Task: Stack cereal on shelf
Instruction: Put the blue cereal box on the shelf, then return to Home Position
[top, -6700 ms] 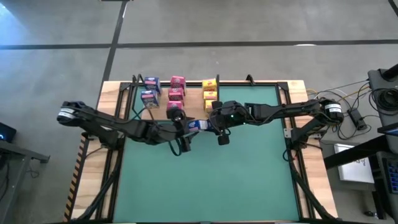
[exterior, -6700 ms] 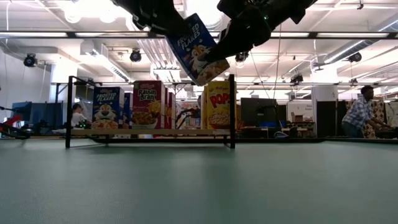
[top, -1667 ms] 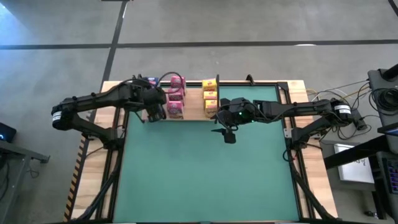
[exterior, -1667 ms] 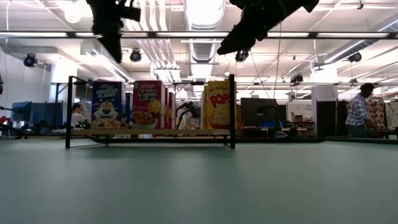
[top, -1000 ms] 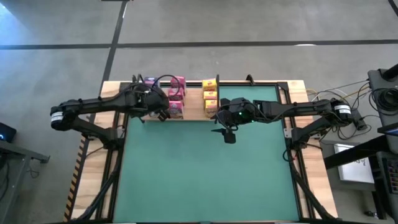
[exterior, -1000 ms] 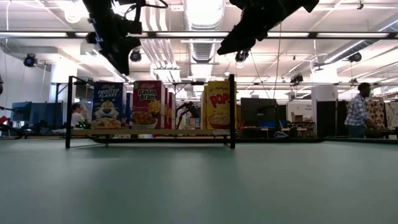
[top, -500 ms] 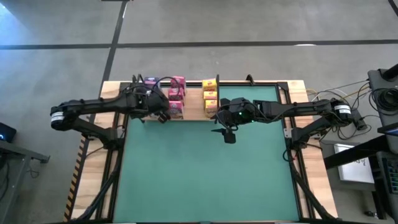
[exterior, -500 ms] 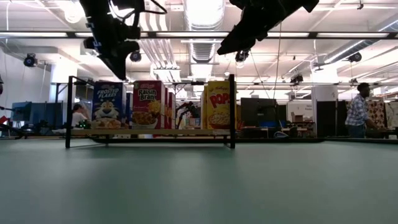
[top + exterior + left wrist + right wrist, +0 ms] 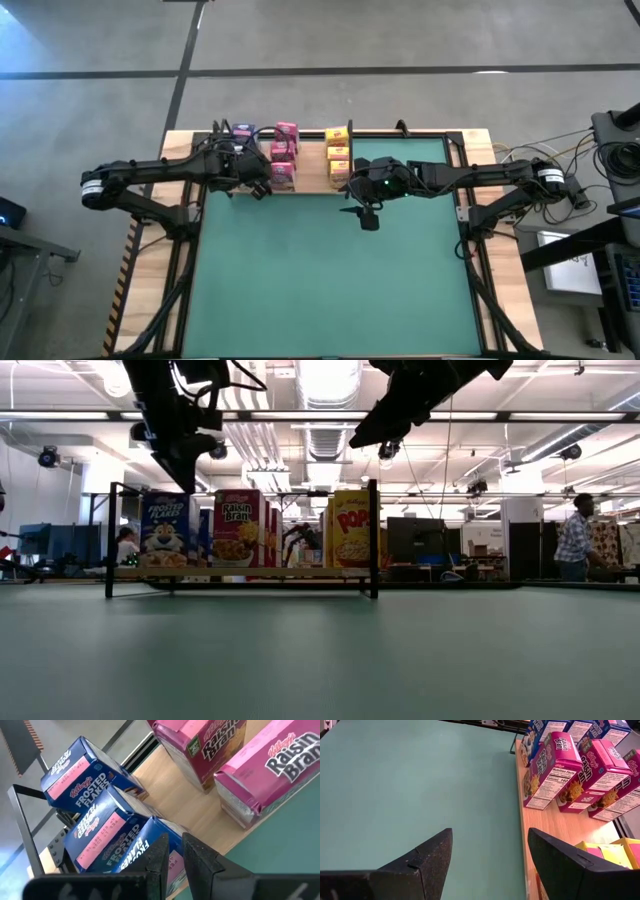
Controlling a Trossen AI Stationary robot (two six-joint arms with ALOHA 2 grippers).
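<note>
The shelf [image 9: 240,572] is a light-wood panel with black posts along the table's far edge. On it stand the cereal boxes in rows, on their bases: blue [image 9: 95,810], pink [image 9: 284,155] and yellow [image 9: 338,150]. My left gripper [image 9: 175,845] is shut and slants down onto the front blue box [image 9: 165,530], which stands slightly askew. My right gripper [image 9: 490,865] hangs open above the green mat, just in front of the yellow boxes, with nothing between its fingers. My left gripper meets the front blue box at its top [image 9: 131,849], near the end that faces the pink boxes. The shut fingers slant down at it from the table's near-left side. Their tips cover the exact spot of contact. The box stays standing on the shelf.
The green mat [image 9: 330,280] spreads in front of the shelf. A black post [image 9: 373,540] stands at the shelf's right end, beside the yellow boxes. A person [image 9: 575,545] shows in the room far behind the table.
My left gripper has gone a little down and toward the table's left edge, onto the front blue box. That box has slid along the shelf toward the table's left and now stands slightly turned.
</note>
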